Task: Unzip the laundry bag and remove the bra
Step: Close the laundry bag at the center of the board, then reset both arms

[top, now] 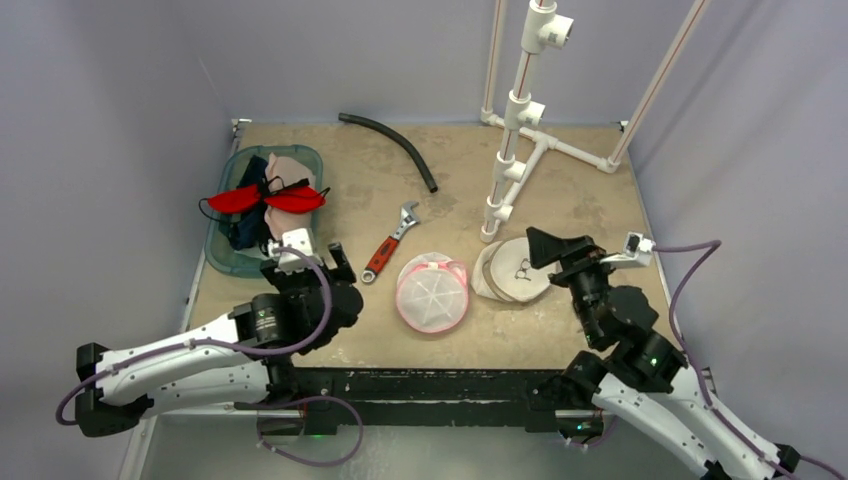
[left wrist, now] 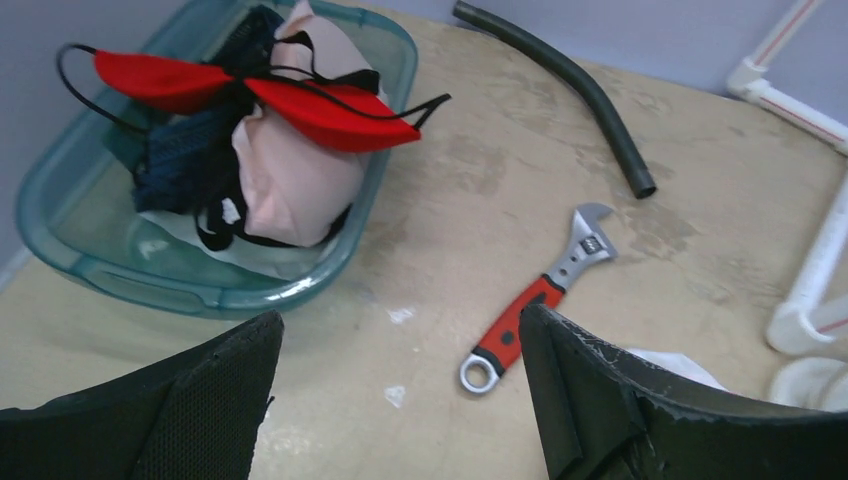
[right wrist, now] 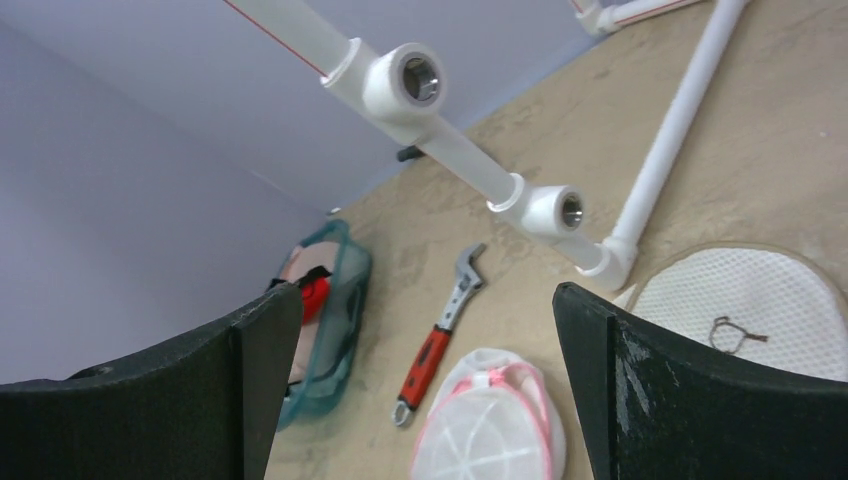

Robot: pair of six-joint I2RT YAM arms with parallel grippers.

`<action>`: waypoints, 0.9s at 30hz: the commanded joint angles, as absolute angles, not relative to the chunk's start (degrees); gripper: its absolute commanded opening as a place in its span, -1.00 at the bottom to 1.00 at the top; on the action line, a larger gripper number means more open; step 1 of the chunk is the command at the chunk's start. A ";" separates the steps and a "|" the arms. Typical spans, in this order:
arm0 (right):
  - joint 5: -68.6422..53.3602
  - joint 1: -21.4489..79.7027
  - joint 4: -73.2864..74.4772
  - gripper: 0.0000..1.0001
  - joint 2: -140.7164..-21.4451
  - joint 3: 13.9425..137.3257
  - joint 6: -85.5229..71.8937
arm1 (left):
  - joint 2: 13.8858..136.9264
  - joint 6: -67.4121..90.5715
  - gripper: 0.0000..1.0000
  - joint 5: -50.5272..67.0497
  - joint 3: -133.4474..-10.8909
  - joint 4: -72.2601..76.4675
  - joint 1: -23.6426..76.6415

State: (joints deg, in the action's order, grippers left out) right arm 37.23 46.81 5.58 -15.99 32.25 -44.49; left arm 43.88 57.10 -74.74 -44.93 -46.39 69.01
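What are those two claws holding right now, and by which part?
Nothing. The left gripper and the right gripper both stand open with nothing between their fingers. The laundry bag lies apart from both.

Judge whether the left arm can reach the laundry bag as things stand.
Probably yes: the laundry bag lies uncovered close to the left arm, whose fingers stand open and empty; only the wrench lies near the path.
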 commanded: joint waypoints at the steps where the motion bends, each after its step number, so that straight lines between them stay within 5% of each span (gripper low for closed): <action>1: 44.71 46.79 8.91 0.96 -24.74 36.76 -43.01 | 46.56 51.50 0.75 -84.39 -43.66 -44.64 68.92; 6: 44.79 46.77 0.18 0.96 -30.52 34.02 -37.05 | 47.27 38.14 0.79 -78.01 -43.95 -28.66 65.22; 13: 53.50 44.30 -26.43 0.96 -33.49 25.34 -17.40 | 53.63 23.20 0.84 -52.79 -38.60 -6.60 33.04; 16: 49.81 36.71 -25.06 0.96 -40.09 27.29 -20.97 | 58.96 22.77 0.85 -45.61 -35.98 0.36 22.82; 27: 37.91 12.15 -46.98 0.96 -51.34 12.95 -10.71 | 63.47 -2.43 0.81 -29.20 -13.83 47.13 19.87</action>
State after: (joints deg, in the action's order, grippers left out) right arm 40.86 15.42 -35.88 -46.50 16.86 -14.11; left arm 61.89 7.57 -40.07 -17.85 26.65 20.60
